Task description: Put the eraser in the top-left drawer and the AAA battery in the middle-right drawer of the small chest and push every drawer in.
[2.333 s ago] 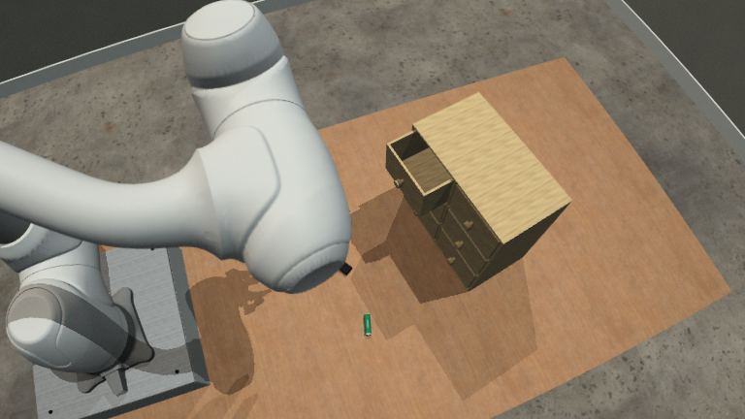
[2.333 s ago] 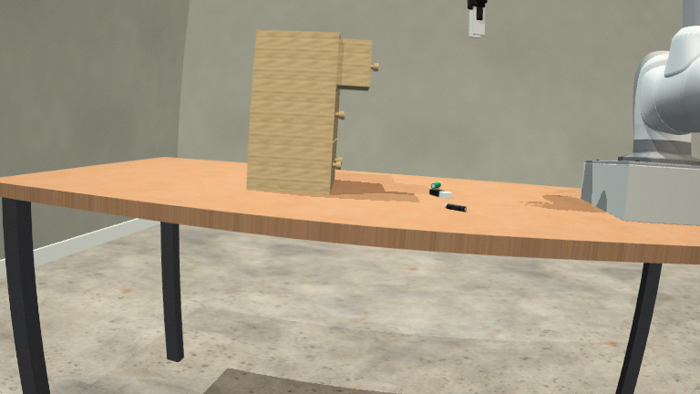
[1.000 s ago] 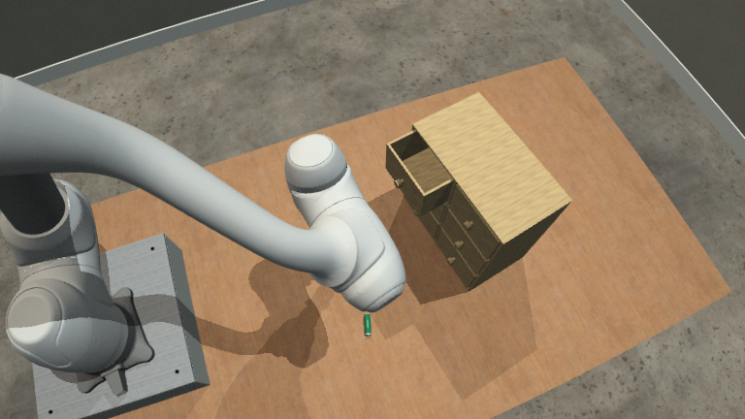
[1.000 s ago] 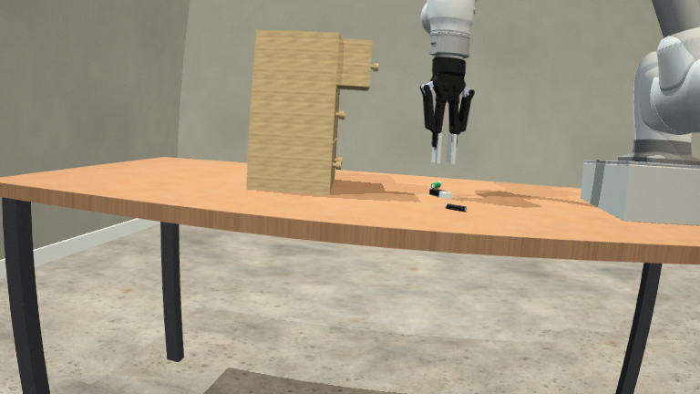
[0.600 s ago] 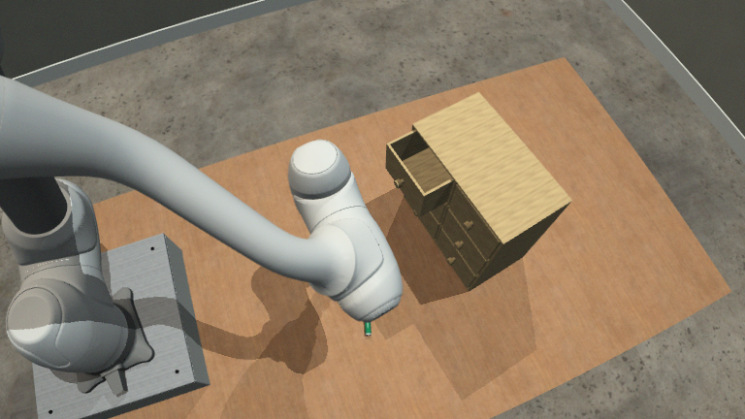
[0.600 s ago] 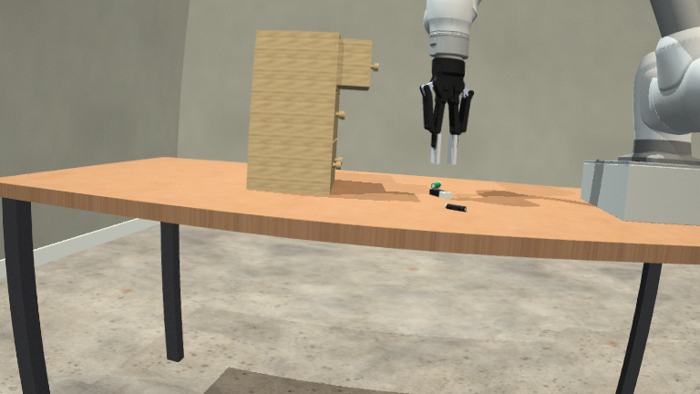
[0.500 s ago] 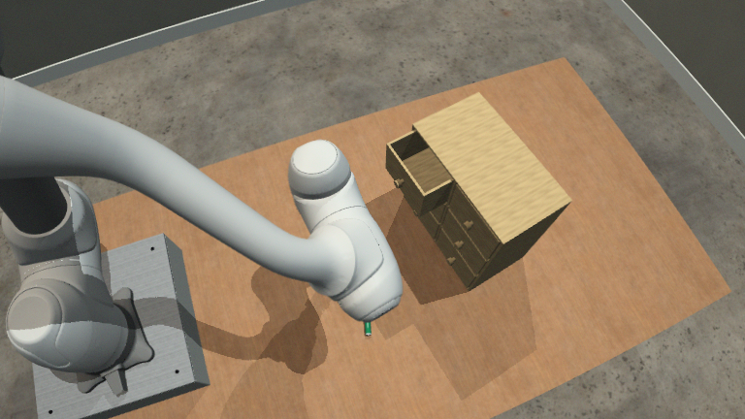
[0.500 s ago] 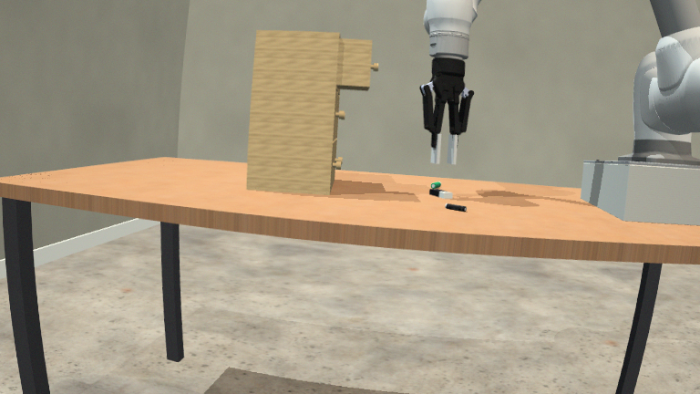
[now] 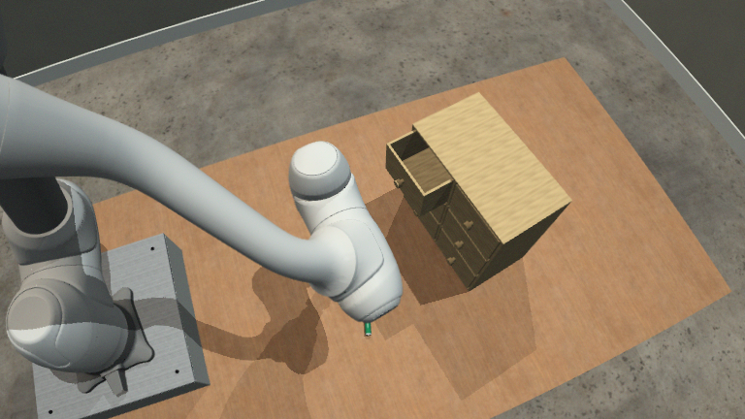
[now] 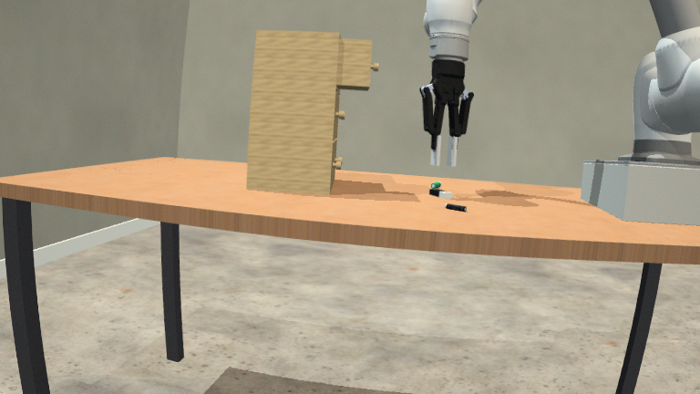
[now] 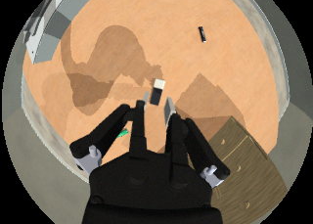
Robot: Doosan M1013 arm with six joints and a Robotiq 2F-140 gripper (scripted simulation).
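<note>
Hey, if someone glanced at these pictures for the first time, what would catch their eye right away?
Probably the small chest standing tall on the table, its top left drawer pulled out and showing nothing inside. Next, the gripper hanging above the table, fingers narrowly apart and holding nothing, directly over the eraser, with a green item and a black one nearby.
</note>
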